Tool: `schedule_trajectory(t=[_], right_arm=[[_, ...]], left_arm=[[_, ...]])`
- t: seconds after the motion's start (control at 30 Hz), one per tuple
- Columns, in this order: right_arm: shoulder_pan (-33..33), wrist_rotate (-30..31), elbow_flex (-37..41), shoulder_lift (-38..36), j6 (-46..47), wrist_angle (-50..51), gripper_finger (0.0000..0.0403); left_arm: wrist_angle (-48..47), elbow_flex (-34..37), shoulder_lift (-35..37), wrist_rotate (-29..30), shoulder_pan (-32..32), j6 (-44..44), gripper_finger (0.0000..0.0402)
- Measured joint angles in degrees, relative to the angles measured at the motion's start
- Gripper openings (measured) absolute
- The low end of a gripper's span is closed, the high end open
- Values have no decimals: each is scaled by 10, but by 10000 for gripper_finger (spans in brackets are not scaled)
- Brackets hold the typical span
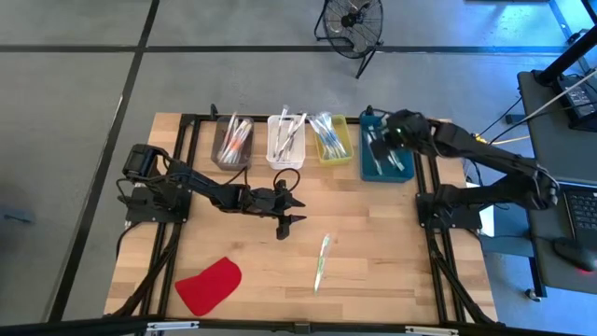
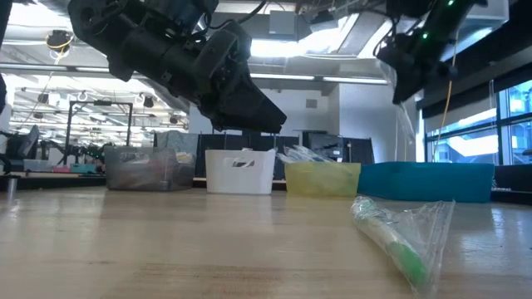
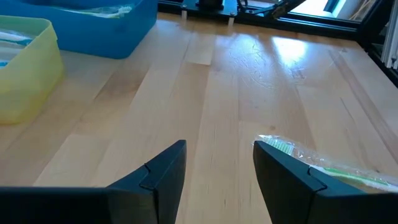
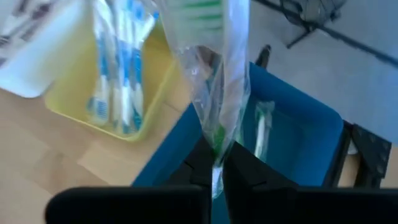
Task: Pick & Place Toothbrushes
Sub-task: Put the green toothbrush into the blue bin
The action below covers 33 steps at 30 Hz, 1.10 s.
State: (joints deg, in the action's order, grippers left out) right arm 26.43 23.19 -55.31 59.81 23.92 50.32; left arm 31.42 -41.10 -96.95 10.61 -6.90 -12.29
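A green toothbrush in a clear wrapper (image 4: pixel 214 68) hangs over the blue bin (image 4: pixel 298 134), with my right gripper (image 4: pixel 214 163) shut on it at the table's far right (image 1: pixel 378 149). Another wrapped green toothbrush (image 1: pixel 321 261) lies flat on the wood near the table's middle and shows large in the low view (image 2: pixel 399 237). My left gripper (image 1: pixel 297 210) hovers open above the table, left of and beyond that toothbrush; its fingers (image 3: pixel 161 174) hold nothing. The toothbrush (image 3: pixel 323 163) lies just beside one finger, apart from it. My right gripper pinches one end of the clear wrapper (image 4: pixel 216 149) between its two fingers. The fingers slant downward from above. The wrapped toothbrush reaches out ahead of the fingers and hangs below them (image 2: pixel 407 124), lifted clear of the blue bin.
Four bins stand in a row along the far edge: grey (image 1: pixel 233 140), white (image 1: pixel 285 140), yellow (image 1: pixel 333 140) and blue (image 1: pixel 385 157), each holding toothbrushes. A flat red piece (image 1: pixel 208 285) lies at the near left. Bare wood lies between the bins and the near edge.
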Motion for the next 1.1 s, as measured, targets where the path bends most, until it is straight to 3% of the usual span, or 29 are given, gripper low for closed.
schedule_trajectory(t=[0.23,0.43,0.6,0.73,0.97,1.1], right_arm=[[69,-53,0,50,-6,7,38],[111,-99,0,111,-6,29,16],[125,-134,0,151,-6,32,24],[140,-136,0,184,-7,46,38],[167,-136,0,234,-23,56,16],[178,-136,0,255,-23,52,30]], left_arm=[[0,0,0,0,0,0,182],[0,0,0,0,0,0,182],[0,0,0,0,0,0,182],[0,0,0,0,0,0,182],[0,0,0,0,0,0,182],[0,0,0,0,0,0,182]])
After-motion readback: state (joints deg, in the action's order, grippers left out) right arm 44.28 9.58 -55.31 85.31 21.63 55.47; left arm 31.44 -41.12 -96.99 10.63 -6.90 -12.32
